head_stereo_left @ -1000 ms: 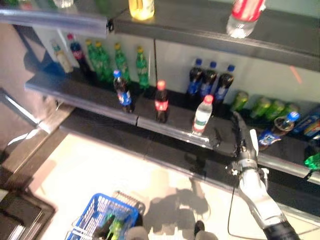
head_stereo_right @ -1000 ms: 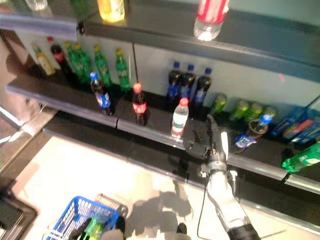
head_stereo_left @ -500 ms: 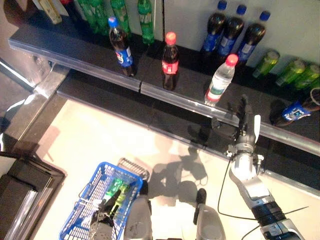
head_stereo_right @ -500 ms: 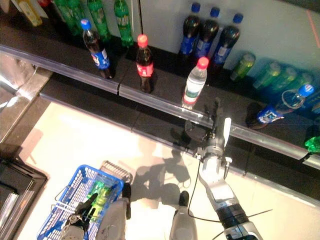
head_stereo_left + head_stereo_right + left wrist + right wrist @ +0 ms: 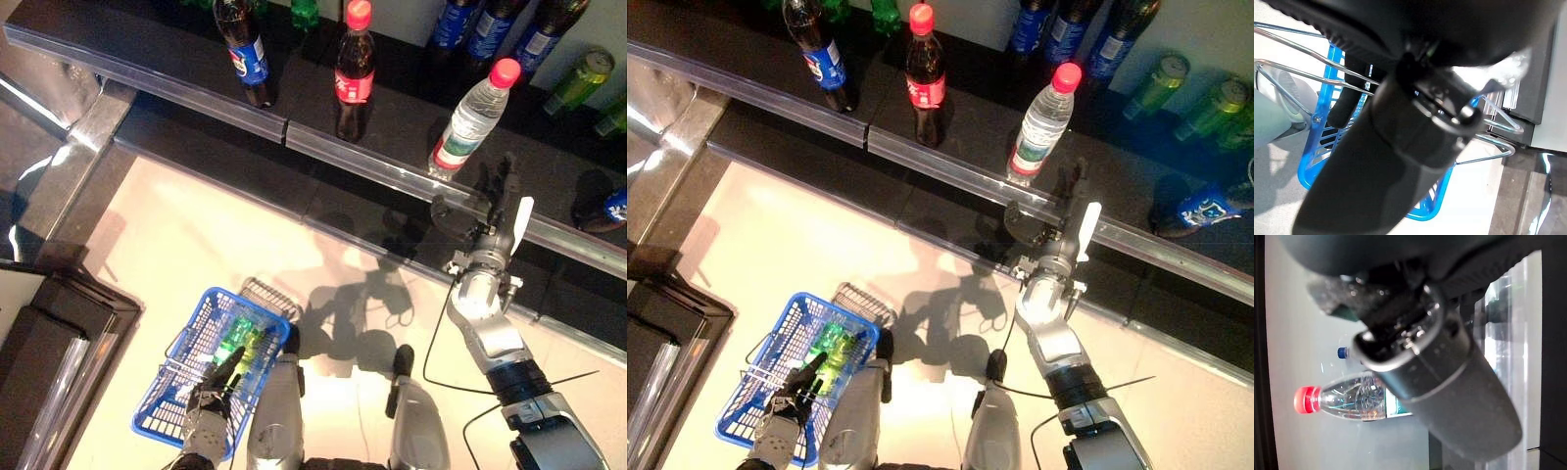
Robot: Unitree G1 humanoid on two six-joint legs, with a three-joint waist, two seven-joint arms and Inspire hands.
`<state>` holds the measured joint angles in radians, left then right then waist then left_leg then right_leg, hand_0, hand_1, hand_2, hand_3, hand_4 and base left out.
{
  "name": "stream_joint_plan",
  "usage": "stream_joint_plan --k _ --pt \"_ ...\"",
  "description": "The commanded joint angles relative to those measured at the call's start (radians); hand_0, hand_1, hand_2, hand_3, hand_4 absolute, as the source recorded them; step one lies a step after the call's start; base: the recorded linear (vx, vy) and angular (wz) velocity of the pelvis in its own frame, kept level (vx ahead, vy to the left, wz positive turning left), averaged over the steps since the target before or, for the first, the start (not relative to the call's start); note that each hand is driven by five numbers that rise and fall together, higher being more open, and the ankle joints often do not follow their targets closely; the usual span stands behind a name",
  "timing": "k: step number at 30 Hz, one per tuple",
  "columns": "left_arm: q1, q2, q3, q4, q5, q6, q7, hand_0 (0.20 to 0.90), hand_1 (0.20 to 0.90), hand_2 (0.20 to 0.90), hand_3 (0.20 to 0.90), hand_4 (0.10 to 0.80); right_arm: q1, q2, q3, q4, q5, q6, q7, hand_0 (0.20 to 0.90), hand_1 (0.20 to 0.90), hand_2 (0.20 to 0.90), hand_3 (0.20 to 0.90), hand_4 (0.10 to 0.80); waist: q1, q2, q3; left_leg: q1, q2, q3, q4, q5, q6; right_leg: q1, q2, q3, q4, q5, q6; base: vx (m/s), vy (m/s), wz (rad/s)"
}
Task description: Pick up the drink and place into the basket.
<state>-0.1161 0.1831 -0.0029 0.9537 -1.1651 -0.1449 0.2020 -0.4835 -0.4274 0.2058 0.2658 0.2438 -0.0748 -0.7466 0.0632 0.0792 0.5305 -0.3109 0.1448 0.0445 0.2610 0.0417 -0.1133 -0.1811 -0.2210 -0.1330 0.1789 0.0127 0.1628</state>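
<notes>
While the long dark shelf runs across the top of the scene, a blue wire basket sits on the pale floor below it. Inside the basket lies a green drink bottle. The left hand grips the basket's wire handle, fingers curled round it. The right hand is raised at the shelf's front rail with fingers straight and spread, holding nothing. Just beside it stands a clear water bottle with a red cap, upright. Further along stand a red-capped cola bottle and a blue-labelled cola bottle.
</notes>
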Motion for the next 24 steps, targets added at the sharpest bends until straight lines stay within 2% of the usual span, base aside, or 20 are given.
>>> stream_joint_plan --k 1,16,24 --pt "0.062 0.007 -0.044 -0.088 -0.009 -0.041 -0.042 0.3 0.3 0.3 0.2 0.1 -0.142 -0.044 -0.062 -0.095 -0.007 -0.073 -0.043 0.9 0.9 0.9 0.9 0.8 0.006 -0.019 -0.011 -0.071 -0.008 -0.072 0.13 0.032 0.003 0.022 -0.016 0.026 0.046 -0.029 -0.092 0.01 -0.006 0.05" --pt "0.025 0.022 -0.113 -0.162 -0.024 -0.077 -0.068 0.3 0.3 0.3 0.2 0.1 -0.35 -0.094 -0.054 -0.008 0.025 -0.05 -0.084 0.9 0.9 0.9 0.9 0.8 0.019 0.006 -0.01 -0.191 -0.035 -0.076 0.125 0.03 0.024 -0.148 0.003 0.057 0.084 -0.015 -0.101 0.002 -0.001 0.01" --pt "0.021 0.027 -0.119 -0.166 -0.029 -0.07 -0.061 0.3 0.3 0.3 0.2 0.1 -0.41 -0.118 -0.065 0.04 0.046 -0.048 -0.123 0.9 0.9 0.9 0.9 0.8 0.024 0.015 -0.01 -0.205 -0.04 -0.071 0.112 0.027 0.031 -0.19 0.006 0.057 0.108 -0.019 -0.107 0.003 -0.002 -0.01"
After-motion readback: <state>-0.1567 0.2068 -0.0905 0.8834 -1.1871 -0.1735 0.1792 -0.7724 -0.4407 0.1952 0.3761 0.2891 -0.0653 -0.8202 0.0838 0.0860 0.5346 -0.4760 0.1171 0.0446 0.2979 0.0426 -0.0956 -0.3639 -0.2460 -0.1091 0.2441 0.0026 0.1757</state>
